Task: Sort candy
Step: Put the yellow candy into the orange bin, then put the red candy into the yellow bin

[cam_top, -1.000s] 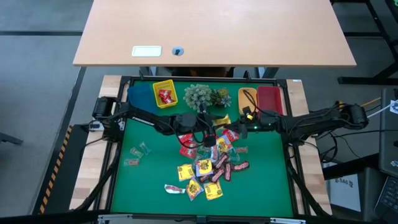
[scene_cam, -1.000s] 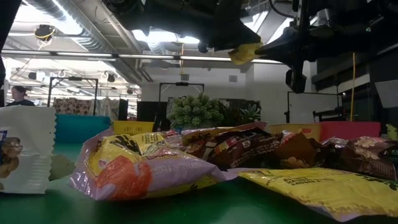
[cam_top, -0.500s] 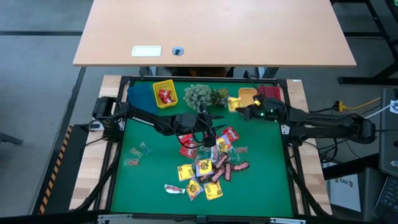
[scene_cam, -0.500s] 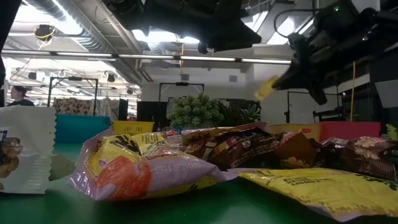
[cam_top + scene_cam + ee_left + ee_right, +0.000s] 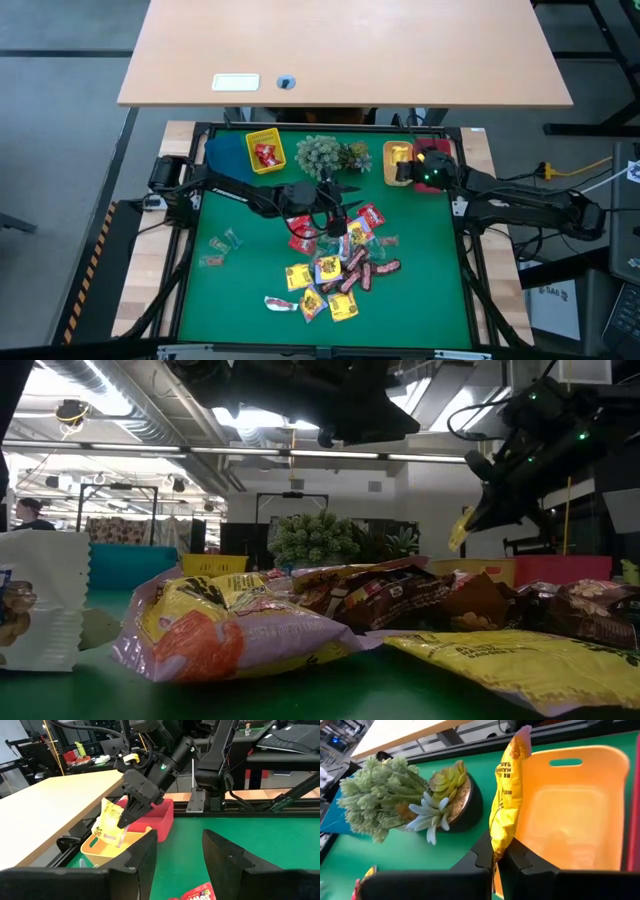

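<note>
The candy (image 5: 335,262) lies in a loose pile in the middle of the green mat: yellow square packets, red packets and dark bars. Three clear wrappers (image 5: 221,247) rest apart on the mat's left. My right gripper (image 5: 404,168) is at the far right, shut on one yellow packet (image 5: 507,795) above the orange bin (image 5: 580,805). My left gripper (image 5: 180,865) is open and hovers over the far side of the pile (image 5: 333,215), touching nothing. My right gripper pinches the yellow packet by one end (image 5: 495,847) between its two fingers (image 5: 482,852). The fingers slant downward toward the orange bin. The packet hangs below the fingertips (image 5: 111,822), lifted clear, above the bin's far half.
Along the far edge stand a blue bin (image 5: 225,152), a yellow bin (image 5: 265,150) with a red packet inside, the plant cluster (image 5: 330,153), the orange bin (image 5: 397,158) and a red bin (image 5: 436,152). Bare mat lies at the near left and right.
My right gripper has carried the yellow packet from above the pile's far right toward the table's far right, lowering it until it hangs over the orange bin. It has stayed shut on the packet. The left arm has kept still.
</note>
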You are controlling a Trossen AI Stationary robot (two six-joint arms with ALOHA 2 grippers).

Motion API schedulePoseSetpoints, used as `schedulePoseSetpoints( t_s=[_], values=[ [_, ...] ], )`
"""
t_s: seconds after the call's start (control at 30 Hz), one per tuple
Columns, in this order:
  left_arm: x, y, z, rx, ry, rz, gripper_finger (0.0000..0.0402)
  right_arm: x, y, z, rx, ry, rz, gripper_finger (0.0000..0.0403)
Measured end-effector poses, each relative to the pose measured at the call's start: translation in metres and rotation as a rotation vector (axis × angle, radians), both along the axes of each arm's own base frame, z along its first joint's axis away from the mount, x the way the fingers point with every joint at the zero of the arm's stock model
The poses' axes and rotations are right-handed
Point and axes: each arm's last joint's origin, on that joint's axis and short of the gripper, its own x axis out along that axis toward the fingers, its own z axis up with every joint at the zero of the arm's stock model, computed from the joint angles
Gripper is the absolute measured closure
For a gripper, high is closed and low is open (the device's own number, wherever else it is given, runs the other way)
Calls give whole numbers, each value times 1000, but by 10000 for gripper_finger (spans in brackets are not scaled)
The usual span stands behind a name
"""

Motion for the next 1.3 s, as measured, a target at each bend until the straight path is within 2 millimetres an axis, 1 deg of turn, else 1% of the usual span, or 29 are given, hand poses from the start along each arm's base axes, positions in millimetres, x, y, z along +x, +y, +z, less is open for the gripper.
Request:
schedulePoseSetpoints(
  t_s=[0.17,0.27,0.43,0.57,0.73,0.87,0.97,1.07,1.2,1.3],
  values=[
    [0,-2,-2,1,16,-4,258,0,0,0,0,1,-1,377],
    [0,-4,-1,6,17,-10,258,0,0,0,1,3,-1,358],
    [-1,-5,-3,9,29,-10,258,0,0,0,-5,8,5,299],
    [-1,-3,-4,22,42,53,258,0,0,0,-7,10,6,248],
    [-7,-1,3,38,65,129,258,0,0,0,-7,11,7,209],
    [-17,-3,12,5,121,137,258,0,0,0,-7,11,7,197],
    [-27,-8,13,-39,204,138,258,0,0,0,-6,11,9,197],
    [-36,-15,5,-88,315,139,258,0,1,-1,2,10,22,197],
    [-49,-27,-12,-166,506,133,258,0,1,-1,3,10,23,197],
    [-61,-35,-22,-220,628,164,258,0,1,-1,3,11,23,197]
  ],
)
